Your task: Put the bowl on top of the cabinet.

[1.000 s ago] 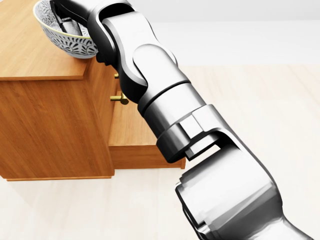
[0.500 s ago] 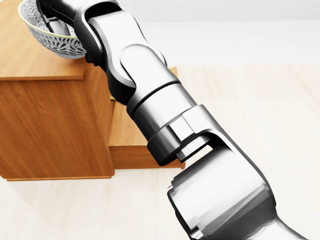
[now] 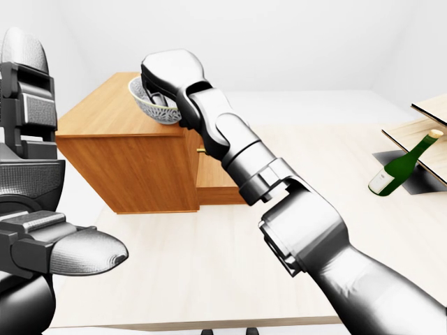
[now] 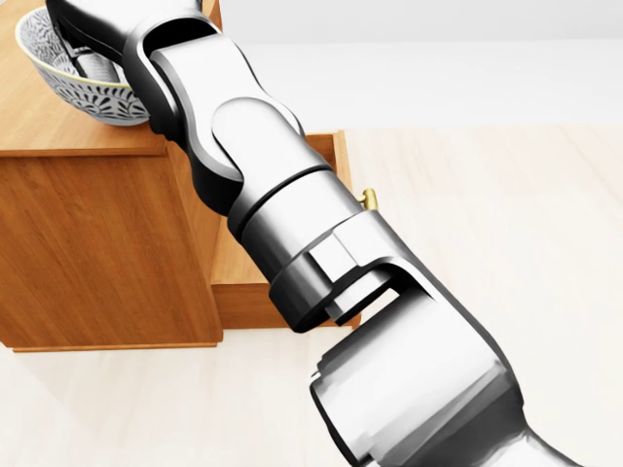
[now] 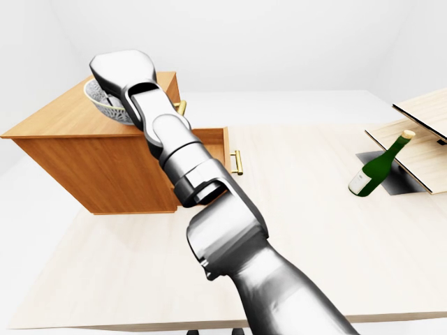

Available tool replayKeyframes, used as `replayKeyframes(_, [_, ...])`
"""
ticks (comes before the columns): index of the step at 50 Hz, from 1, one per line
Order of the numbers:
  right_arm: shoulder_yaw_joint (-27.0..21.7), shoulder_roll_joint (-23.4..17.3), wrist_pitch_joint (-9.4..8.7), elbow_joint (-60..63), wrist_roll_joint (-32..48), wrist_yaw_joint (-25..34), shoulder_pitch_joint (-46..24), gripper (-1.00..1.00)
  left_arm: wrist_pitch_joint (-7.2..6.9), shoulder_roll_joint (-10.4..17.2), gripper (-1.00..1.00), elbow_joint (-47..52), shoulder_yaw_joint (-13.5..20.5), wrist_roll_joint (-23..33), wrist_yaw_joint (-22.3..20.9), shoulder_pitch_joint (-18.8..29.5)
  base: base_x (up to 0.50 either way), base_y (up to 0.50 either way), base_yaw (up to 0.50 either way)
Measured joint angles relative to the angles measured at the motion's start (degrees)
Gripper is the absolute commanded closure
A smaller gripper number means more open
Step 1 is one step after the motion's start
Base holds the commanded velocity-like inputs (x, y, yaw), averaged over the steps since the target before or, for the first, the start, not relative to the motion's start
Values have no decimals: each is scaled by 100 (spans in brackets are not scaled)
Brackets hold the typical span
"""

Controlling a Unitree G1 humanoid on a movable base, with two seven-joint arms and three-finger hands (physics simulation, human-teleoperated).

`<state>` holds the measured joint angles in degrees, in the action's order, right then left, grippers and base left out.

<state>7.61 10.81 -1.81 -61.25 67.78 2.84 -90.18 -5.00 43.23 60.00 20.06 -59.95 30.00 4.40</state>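
Observation:
A white bowl [image 4: 60,86] with a dark leaf pattern is at the right edge of the wooden cabinet's top [image 4: 49,131], in the upper left of the head view. I cannot tell whether it rests on the wood or hangs just above it. My right hand [image 4: 94,56] is shut on the bowl's rim, with its fingers [image 4: 97,64] reaching inside. The long silver right arm crosses the view from the lower right. At the left edge of the left-eye view my left hand [image 3: 66,244] is raised, open and holding nothing.
The cabinet [image 3: 133,167] has a pulled-out drawer [image 5: 215,145] with a brass handle [image 5: 238,162] under my arm. A green bottle [image 3: 403,165] leans over a dark mat [image 3: 419,178] at the far right, beside wooden panels [image 3: 433,108].
My right hand has carried the bowl leftward, further over the cabinet top. The arm has swung left with it and uncovered the drawer's brass handle.

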Motion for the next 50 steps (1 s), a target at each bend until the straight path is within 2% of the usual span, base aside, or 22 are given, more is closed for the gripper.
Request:
replayKeyframes(35, [12, 68, -22, -98, -40, -192, 17, 100, 0, 229, -100, 0, 66, -222, 0, -27, 0, 0, 0])
replayKeyframes(36, [12, 69, -21, -102, -37, -205, 17, -62, 0, 234, -100, 0, 67, -226, 0, -29, 0, 0, 0])
replayKeyframes(37, [13, 71, -20, -104, -43, -224, 18, -100, 0, 238, -100, 0, 68, -229, 0, -30, 0, 0, 0])
replayKeyframes(50, [-28, 50, -14, -66, -55, -482, -52, -100, 0, 285, -100, 0, 71, -259, 0, -49, 0, 0, 0])
